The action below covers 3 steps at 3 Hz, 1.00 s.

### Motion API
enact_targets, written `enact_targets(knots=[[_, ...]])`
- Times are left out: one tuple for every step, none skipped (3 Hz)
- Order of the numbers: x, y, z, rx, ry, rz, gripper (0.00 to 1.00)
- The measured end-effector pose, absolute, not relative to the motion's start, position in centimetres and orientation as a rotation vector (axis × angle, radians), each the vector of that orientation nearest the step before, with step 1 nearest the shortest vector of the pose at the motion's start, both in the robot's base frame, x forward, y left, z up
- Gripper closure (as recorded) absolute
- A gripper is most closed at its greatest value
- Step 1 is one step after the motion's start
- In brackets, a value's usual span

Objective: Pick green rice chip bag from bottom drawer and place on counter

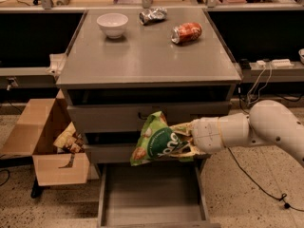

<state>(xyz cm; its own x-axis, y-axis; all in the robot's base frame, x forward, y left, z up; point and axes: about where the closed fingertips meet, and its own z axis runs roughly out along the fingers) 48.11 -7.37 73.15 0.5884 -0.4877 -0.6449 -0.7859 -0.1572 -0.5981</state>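
Note:
The green rice chip bag (156, 141) hangs in the air in front of the middle drawer, above the open bottom drawer (151, 198). My gripper (187, 140) comes in from the right on a white arm and is shut on the bag's right end. The bottom drawer is pulled out and its grey tray shows nothing inside. The counter (142, 56) is the grey cabinet top above, well over the bag.
On the counter stand a white bowl (112, 24), a crushed silver can (152, 15) and a red can on its side (186, 33). An open cardboard box (45, 141) with snack bags sits left of the cabinet. Cables lie on the floor at the right.

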Motion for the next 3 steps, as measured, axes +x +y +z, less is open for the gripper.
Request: enact_targets(knots=[[48.3,-7.3,73.8,-1.814,1.036,0.371,1.00],[50.4,-6.7,79.5,-1.846,1.005,0.354,1.00],[54.5,-6.3,85.6,-1.868,0.998,0.285,1.00]])
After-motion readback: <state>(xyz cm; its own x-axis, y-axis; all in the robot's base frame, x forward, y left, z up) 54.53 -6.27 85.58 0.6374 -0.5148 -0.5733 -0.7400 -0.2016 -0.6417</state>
